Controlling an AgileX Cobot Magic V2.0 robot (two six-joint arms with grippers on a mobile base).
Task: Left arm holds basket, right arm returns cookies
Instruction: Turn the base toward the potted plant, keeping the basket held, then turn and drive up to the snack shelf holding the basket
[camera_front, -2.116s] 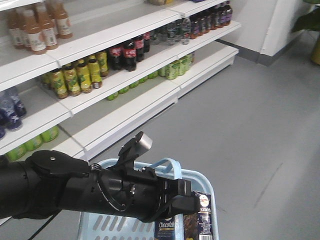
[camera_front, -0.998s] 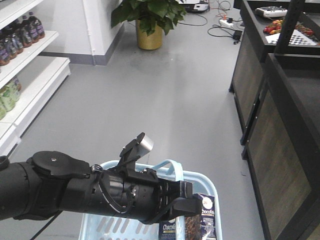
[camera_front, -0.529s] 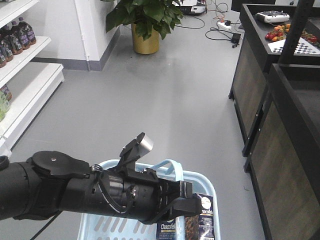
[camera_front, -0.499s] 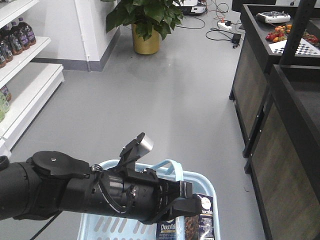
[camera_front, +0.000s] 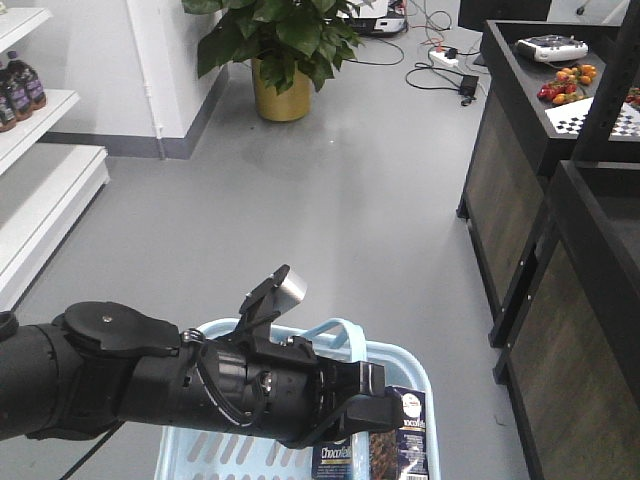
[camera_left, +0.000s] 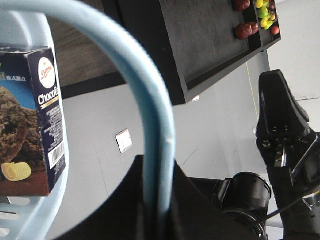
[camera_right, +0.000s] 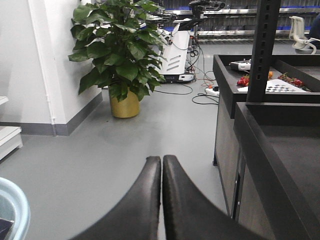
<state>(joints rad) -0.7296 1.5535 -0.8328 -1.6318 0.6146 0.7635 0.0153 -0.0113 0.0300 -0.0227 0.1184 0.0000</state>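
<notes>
1. Room: grey floor (camera_front: 330, 200). In the front view a potted plant (camera_front: 275, 40) in a gold pot (camera_front: 283, 92) stands at 12 o'clock. White shelves (camera_front: 40, 190) with a few dark bottles (camera_front: 20, 85) are at 9 to 10 o'clock. Dark counters (camera_front: 570, 210) run along 2 to 4 o'clock, with fruit (camera_front: 565, 85) on the far one.
2. The left arm (camera_front: 150, 385) crosses the front view from 8 o'clock toward 6 o'clock and lies over the near part of the basket (camera_front: 405, 355).
3. The basket sits at 6 o'clock in the front view, light blue with slotted sides. Its looped handle arches up just past the arm's wrist.
4. Left wrist view: the handle (camera_left: 150, 100) sweeps from 11 o'clock down into the left gripper (camera_left: 156, 215) at 6 o'clock. The dark jaws are clamped onto it, one on each side.
5. The cookies carton (camera_front: 400, 440) stands upright inside the basket, at its right end, just beside the gripper. In the left wrist view it is at 9 o'clock (camera_left: 35, 115), with the "Choco" lettering, oval logo and barcode legible.
6. Right wrist view: the right gripper (camera_right: 161, 162) is at 6 o'clock with its fingers pressed together and nothing between them. It points toward the floor, between the plant (camera_right: 117, 55) and the counter (camera_right: 280, 145).
7. A sliver of the basket rim (camera_right: 20, 210) shows at 8 o'clock in that view, well apart from the closed fingers.
</notes>
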